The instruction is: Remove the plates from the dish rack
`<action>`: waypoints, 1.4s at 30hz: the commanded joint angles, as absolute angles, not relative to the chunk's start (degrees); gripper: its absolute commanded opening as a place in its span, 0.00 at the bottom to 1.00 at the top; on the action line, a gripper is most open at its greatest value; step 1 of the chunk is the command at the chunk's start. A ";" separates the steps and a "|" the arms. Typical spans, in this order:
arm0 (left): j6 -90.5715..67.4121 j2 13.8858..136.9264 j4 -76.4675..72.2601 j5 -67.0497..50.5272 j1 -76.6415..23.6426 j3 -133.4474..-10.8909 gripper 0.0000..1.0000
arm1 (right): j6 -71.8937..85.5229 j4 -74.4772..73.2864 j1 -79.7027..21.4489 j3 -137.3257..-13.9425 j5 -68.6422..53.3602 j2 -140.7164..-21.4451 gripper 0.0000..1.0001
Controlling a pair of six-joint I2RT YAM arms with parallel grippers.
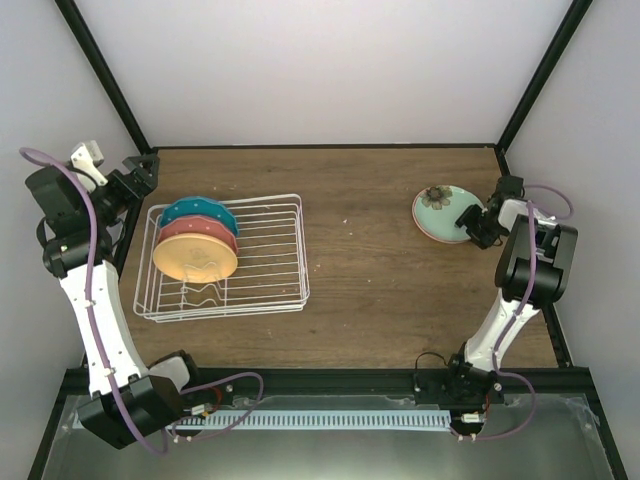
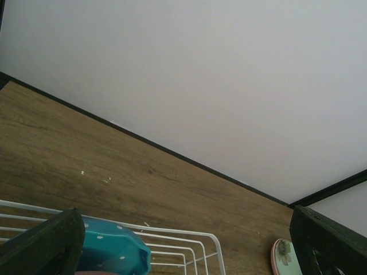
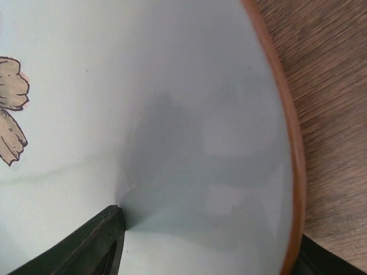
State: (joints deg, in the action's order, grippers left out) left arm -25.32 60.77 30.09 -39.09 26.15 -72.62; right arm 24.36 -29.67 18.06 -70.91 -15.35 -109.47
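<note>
The white wire dish rack [image 1: 270, 262] stands at the left and holds three upright plates: teal-blue dotted [image 1: 200, 212], salmon-red dotted [image 1: 195, 231] and orange-yellow [image 1: 195, 257]. My left gripper [image 1: 140, 178] is open and empty at the rack's back left corner; its wrist view shows the teal plate [image 2: 112, 249] and the rack's rim [image 2: 212, 238]. The mint green flower plate [image 1: 438, 212] lies at the right with a pink edge under it. My right gripper [image 1: 478, 225] is open at its right rim. One finger [image 3: 92, 246] lies over the plate's face [image 3: 172, 114], the other outside the rim.
The right half of the rack is bare wire. Black frame posts [image 1: 530, 80] and white walls close in the wooden table [image 1: 370, 250] at the back and sides. The right arm's links [image 1: 535, 265] stand near the table's right edge.
</note>
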 commanded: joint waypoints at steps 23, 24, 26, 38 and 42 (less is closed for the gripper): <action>-23.70 59.89 30.58 -40.07 26.07 -72.26 1.00 | 23.11 -28.67 19.97 -71.73 -21.95 -93.38 0.65; -23.73 59.96 30.54 -40.13 26.10 -72.34 1.00 | 22.79 -29.11 20.05 -71.57 -22.03 -93.62 0.65; -23.66 60.02 30.64 -40.24 26.06 -72.54 1.00 | 22.48 -28.96 20.00 -70.62 -22.66 -93.27 0.65; -23.58 60.29 31.69 -38.76 26.15 -72.94 1.00 | 8.67 -6.07 -17.58 -72.23 -34.86 -84.27 0.63; -24.07 60.76 31.95 -38.84 26.02 -73.61 1.00 | 3.71 2.77 -28.36 -71.20 -33.03 -87.79 0.62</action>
